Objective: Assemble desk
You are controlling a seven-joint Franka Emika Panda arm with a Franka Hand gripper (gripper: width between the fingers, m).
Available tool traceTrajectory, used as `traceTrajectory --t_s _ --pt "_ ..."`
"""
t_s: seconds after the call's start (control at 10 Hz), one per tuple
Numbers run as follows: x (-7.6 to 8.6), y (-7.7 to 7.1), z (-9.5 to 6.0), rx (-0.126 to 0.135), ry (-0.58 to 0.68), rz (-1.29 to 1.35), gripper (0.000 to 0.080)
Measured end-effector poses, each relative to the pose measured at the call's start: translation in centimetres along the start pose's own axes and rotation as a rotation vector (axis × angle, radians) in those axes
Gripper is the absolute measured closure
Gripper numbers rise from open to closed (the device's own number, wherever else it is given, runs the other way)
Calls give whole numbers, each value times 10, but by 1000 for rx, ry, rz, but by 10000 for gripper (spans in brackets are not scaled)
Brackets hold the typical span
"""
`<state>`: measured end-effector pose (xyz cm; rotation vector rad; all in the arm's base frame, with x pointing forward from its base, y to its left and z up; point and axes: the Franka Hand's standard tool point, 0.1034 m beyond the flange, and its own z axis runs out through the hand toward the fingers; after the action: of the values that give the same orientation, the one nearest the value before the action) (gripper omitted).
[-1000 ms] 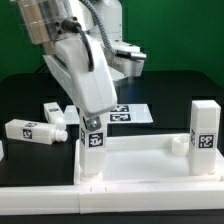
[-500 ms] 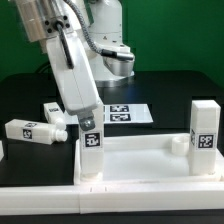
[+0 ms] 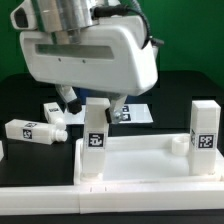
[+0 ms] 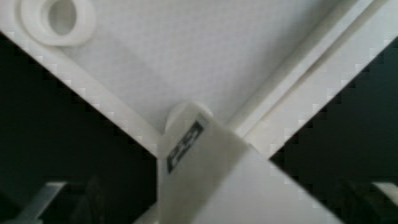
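The white desk panel point(image 3: 140, 168) lies flat at the front, rim up. One tagged leg point(image 3: 94, 142) stands upright in its corner at the exterior view's left, and a second leg point(image 3: 205, 128) stands in the right corner. My gripper point(image 3: 95, 104) hangs over the left leg, with a finger on each side of its top. In the wrist view the leg point(image 4: 222, 170) rises between the dark fingertips point(image 4: 45, 200), with a gap on both sides, so the gripper point(image 4: 214, 212) is open. The panel point(image 4: 178, 70) and an open round socket point(image 4: 63, 20) show below.
Two loose tagged legs point(image 3: 35, 130) point(image 3: 56, 112) lie on the black table at the exterior view's left. The marker board point(image 3: 133, 113) lies behind the panel, partly hidden by my hand. The robot base stands at the back.
My hand has turned about its vertical axis, from side-on to broad face toward the exterior camera. It stays over the left leg. The leg stands as before.
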<state>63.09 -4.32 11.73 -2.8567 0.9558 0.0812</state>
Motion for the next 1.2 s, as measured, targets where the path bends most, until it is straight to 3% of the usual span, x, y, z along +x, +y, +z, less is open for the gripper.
traceTrajectory --t_s 0.2,0.3,0.5,0.6,0.7,0.8,0.9,1.2 --pt "-1 0 1 -13 8 -178 151" --pt "2 -2 1 -31 48 -439 150" --pt "15 16 -1 -39 65 -593 187" --pt "14 14 0 -37 65 -535 187" --pt "13 14 0 -37 64 -542 392" --pt "13 13 0 -32 64 -468 392" --pt "12 13 1 -30 64 -426 515" --pt "14 11 1 -15 75 -160 515"
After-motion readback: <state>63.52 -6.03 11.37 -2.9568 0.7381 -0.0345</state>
